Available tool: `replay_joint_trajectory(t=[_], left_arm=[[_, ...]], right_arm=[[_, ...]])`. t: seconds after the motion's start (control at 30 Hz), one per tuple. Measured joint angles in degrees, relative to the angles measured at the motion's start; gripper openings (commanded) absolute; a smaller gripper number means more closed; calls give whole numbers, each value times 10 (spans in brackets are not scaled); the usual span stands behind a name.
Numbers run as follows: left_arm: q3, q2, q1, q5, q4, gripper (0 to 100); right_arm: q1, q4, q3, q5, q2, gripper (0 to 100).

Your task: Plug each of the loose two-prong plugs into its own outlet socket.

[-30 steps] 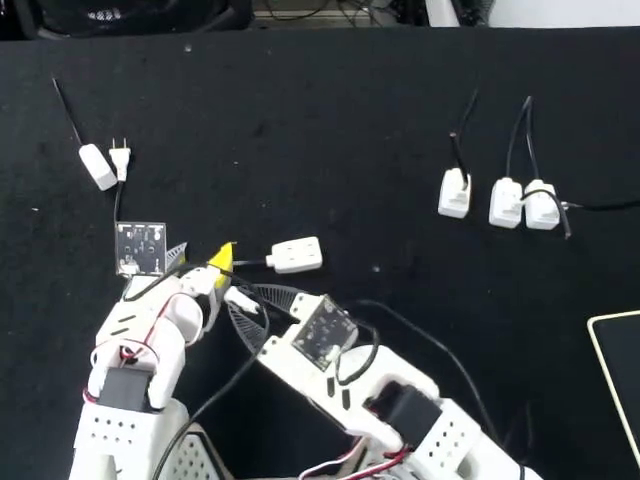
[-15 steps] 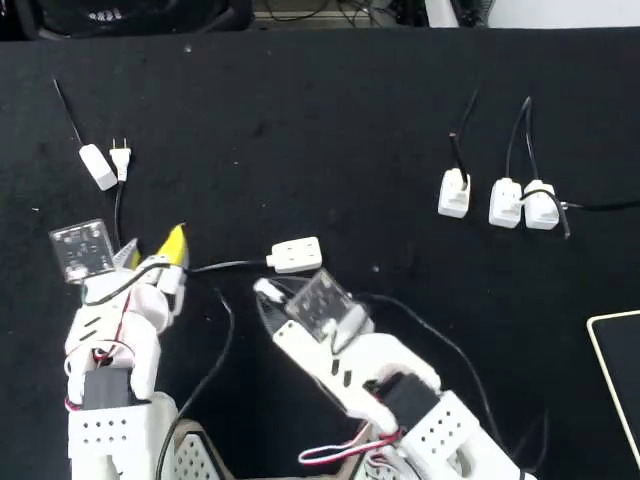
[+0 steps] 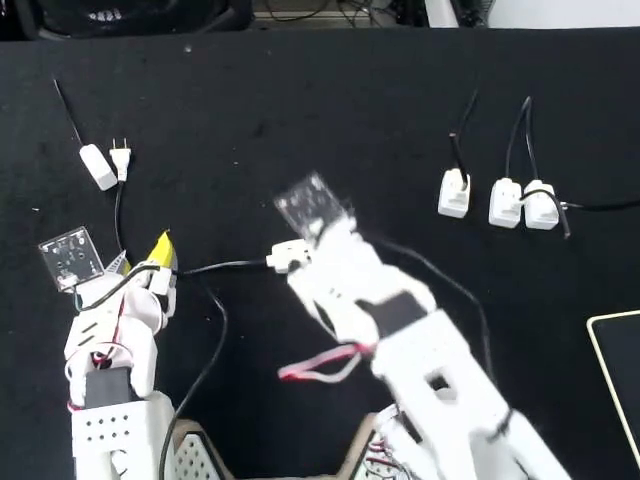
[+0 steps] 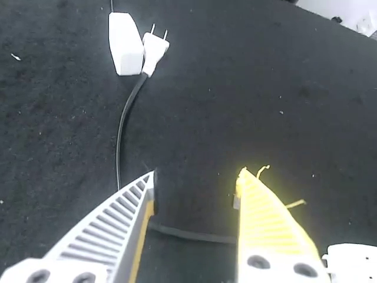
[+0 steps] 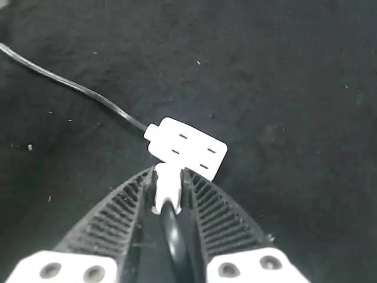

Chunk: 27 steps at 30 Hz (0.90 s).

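Gripping a white two-prong plug (image 5: 166,187), the right gripper (image 5: 168,174) has its jaws drawn in narrow around the plug's body. The plug's front end is held above the table, only overlapping in view the long side of a white outlet socket (image 5: 188,146) (prongs hidden, so alignment cannot be judged). Seen from above, this socket sits near the centre of the table (image 3: 300,100), long axis nine to three, and its cable (image 4: 188,234) runs toward nine o'clock. Its slots face up, so the plug probably must enter from above. The left gripper (image 4: 197,174) hangs partly open over that cable. A second loose plug (image 3: 120,160) lies at ten o'clock, nearer the left arm.
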Motion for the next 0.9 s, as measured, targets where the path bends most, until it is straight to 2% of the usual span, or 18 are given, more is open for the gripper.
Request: replay_joint_trajectory(t=[0.23,0.5,0.9], left_arm=[[0,0,0,0,-1,220],[0,0,0,0,-1,220],[0,0,0,0,-1,220]], right_arm=[[41,51,-162,-4,189,10],[55,154,-305,-81,333,10],[55,181,-389,-120,449,10]])
